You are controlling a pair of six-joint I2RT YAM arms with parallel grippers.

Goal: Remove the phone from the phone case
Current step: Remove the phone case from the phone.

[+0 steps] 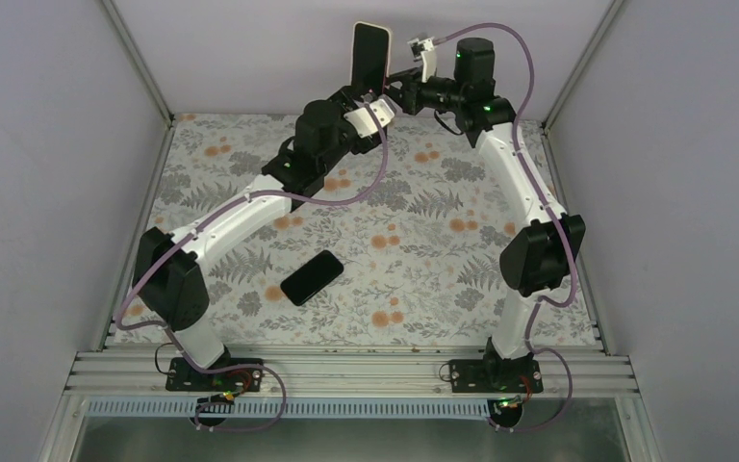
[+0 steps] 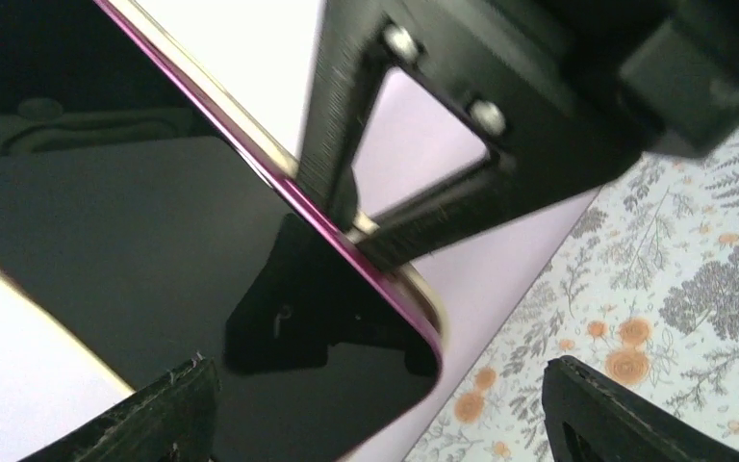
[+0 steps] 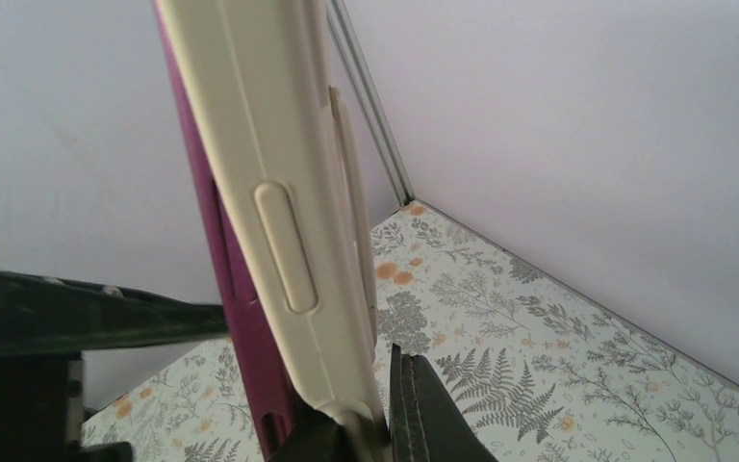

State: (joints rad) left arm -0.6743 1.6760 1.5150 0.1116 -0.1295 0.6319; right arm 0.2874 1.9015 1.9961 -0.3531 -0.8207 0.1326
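The phone, with a black screen point(image 2: 135, 241) and a magenta edge point(image 3: 241, 318), sits in a cream case point(image 3: 279, 192). It is held upright in the air at the back of the table point(image 1: 369, 48). My right gripper point(image 3: 375, 428) is shut on the case's lower edge, and it also shows in the top view point(image 1: 396, 89). Its black finger point(image 2: 423, 115) crosses the phone's rim in the left wrist view. My left gripper point(image 2: 380, 385) is open just below the phone point(image 1: 370, 104). Its left fingertip point(image 2: 168, 414) lies by the screen. Its right fingertip point(image 2: 616, 414) stands apart from the phone.
A second black phone-like slab point(image 1: 311, 277) lies flat on the floral table cover point(image 1: 423, 289) near the front middle. Grey walls with metal corner posts point(image 1: 140, 67) close in the back and sides.
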